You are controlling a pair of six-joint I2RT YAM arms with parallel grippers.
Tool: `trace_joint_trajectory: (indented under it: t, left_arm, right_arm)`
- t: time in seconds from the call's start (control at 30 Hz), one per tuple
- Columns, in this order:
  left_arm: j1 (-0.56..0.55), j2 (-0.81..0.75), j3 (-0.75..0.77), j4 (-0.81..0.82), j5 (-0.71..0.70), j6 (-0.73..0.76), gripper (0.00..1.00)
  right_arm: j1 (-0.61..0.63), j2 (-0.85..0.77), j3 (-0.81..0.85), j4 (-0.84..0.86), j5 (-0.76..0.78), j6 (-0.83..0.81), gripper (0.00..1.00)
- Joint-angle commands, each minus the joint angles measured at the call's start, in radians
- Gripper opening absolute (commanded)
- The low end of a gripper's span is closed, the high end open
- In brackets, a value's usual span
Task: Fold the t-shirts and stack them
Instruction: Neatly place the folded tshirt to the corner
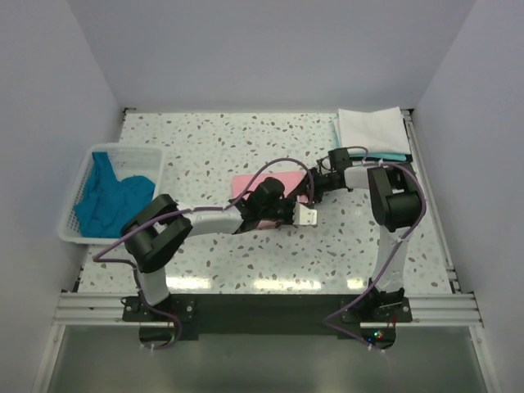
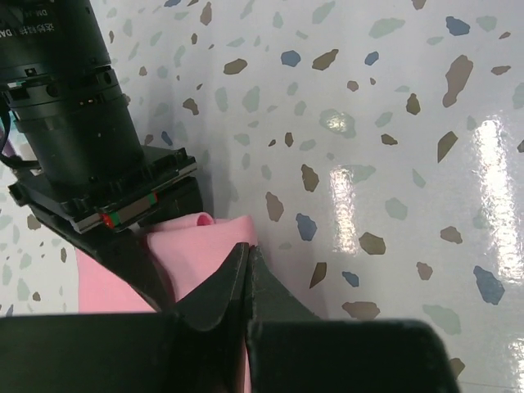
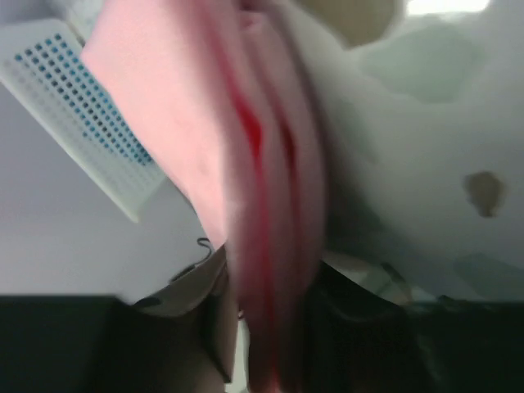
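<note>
Pink t-shirt (image 1: 244, 185) mid-desk, folded to flat rectangle. Long axis left-right, slightly skewed. Both arms overlie its right part.
Left gripper (image 2: 247, 254) closed tight, tips at pink corner. Cannot tell if cloth caught.
Right gripper (image 3: 266, 344): jaws either side of layered pink fold. View blurred, cannot tell whether clamped.
White t-shirt (image 1: 372, 129) folded at far right corner of desk (image 1: 213, 139). Teal strip (image 1: 391, 156) shows under its near edge.
Teal t-shirt (image 1: 110, 196) crumpled in basket (image 1: 123, 152), left edge.
</note>
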Motion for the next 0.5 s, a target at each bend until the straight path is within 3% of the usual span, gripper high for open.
trace_joint_trajectory:
  t: [0.0,0.03,0.07,0.13,0.23,0.33,0.37,0.4,0.47]
  left_arm:
    - [0.003,-0.053,0.015,-0.009,0.019,-0.032,0.02]
    - [0.003,-0.053,0.022,-0.029,0.011,-0.040,0.17]
    - [0.005,-0.061,0.044,-0.055,0.005,-0.049,0.27]
    - [0.011,-0.079,0.056,-0.124,0.006,-0.069,0.52]
    - [0.023,-0.148,0.050,-0.204,0.032,-0.117,0.64]
    - [0.025,-0.225,0.044,-0.311,0.042,-0.140,0.69]
    - [0.023,-0.237,0.039,-0.326,0.033,-0.152,0.75]
    - [0.023,-0.251,0.030,-0.333,-0.004,-0.158,0.88]
    - [0.023,-0.277,0.001,-0.333,-0.050,-0.178,0.93]
  right_arm:
    - [0.014,0.034,-0.011,0.001,0.234,-0.020,0.28]
    - [0.014,0.024,0.001,-0.021,0.282,-0.040,0.17]
    - [0.015,0.017,0.019,-0.078,0.306,-0.092,0.00]
    - [0.014,0.001,0.090,-0.147,0.381,-0.153,0.00]
    - [0.014,-0.008,0.195,-0.265,0.454,-0.270,0.00]
    - [0.014,0.041,0.376,-0.411,0.570,-0.431,0.00]
    - [0.012,0.058,0.430,-0.489,0.624,-0.510,0.00]
    - [0.008,0.076,0.531,-0.523,0.649,-0.551,0.00]
    - [-0.001,0.119,0.608,-0.574,0.688,-0.649,0.00]
